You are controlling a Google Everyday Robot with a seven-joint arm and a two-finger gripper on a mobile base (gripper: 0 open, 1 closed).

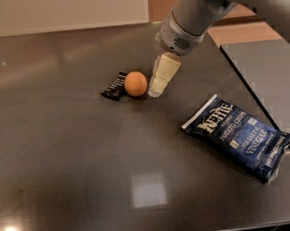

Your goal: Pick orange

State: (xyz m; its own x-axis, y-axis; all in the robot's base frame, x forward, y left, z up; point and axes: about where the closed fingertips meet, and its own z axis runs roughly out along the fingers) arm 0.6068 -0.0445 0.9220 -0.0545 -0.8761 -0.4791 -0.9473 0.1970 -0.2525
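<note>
Gripper (pixel 158 89) — open/closed unclear — just beside orange (pixel 135 83) on dark glossy tabletop (pixel 63 159) w/ chip bag (pixel 237 138).

Only legible txt is on the bag (pixel 237 138), well right of & nearer the cam than the gripper (pixel 158 88), which sits just right of the orange (pixel 135 83): "KETTLE", "POTATO CHIPS", "SEA SALT & VINEGAR"; wrapper (pixel 113 86) print left of gripper unreadable.
</note>
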